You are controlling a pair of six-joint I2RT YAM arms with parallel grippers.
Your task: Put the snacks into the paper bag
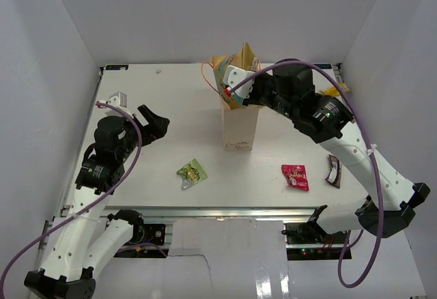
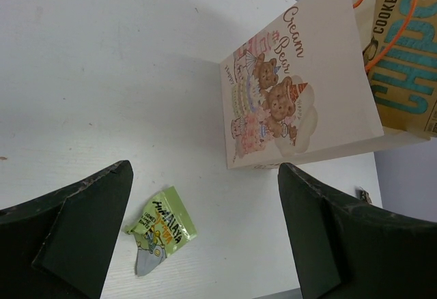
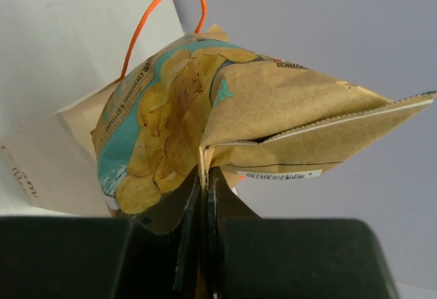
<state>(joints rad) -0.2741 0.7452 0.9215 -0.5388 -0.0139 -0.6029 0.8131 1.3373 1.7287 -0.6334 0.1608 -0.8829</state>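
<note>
- Four small snacks lie loose on the surface: the green packet on the left arm's side, the pink-red packet and the dark brown-and-white packet on the right, and the yellow one near the far right edge.
- The chip bag sits in the mouth of the paper bag, with much of it above the rim.
- Our right hand is pinched tight on a flap of the chip bag.
- Our left hand hangs wide open and holds nothing.
- We judge the packets light, slick and crinkly, so the flat sealed edge is the best place to grip.
- The paper bag looks light and could tip if pushed.
</note>
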